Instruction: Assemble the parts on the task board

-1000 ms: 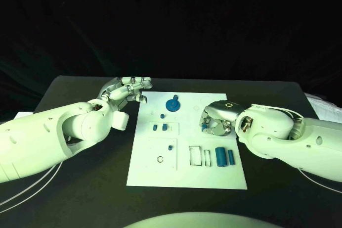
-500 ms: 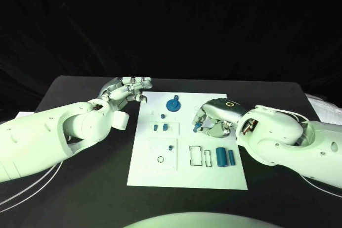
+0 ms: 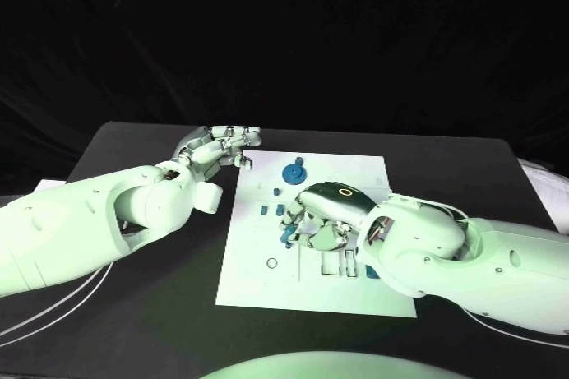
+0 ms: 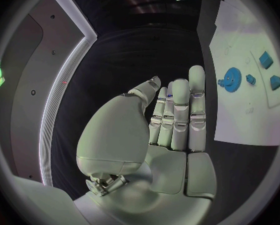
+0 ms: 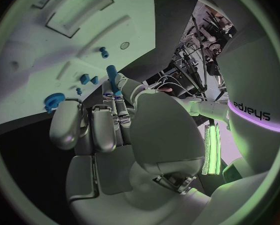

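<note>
Head view: right hand hovers over the task board, pinching a blue peg.
Left wrist view: left hand flat, empty, beside the board.
Right wrist view: peg's long side points past the fingertips at the board.

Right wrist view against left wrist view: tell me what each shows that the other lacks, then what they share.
Right wrist view alone: the right hand holding a blue cylindrical part in its fingertips above the board, and a small blue peg standing on the board.

Left wrist view alone: the left hand, fingers straight and together, holding nothing, beside the board's edge.

Both: the white task board, the blue gear and two small blue blocks.
</note>
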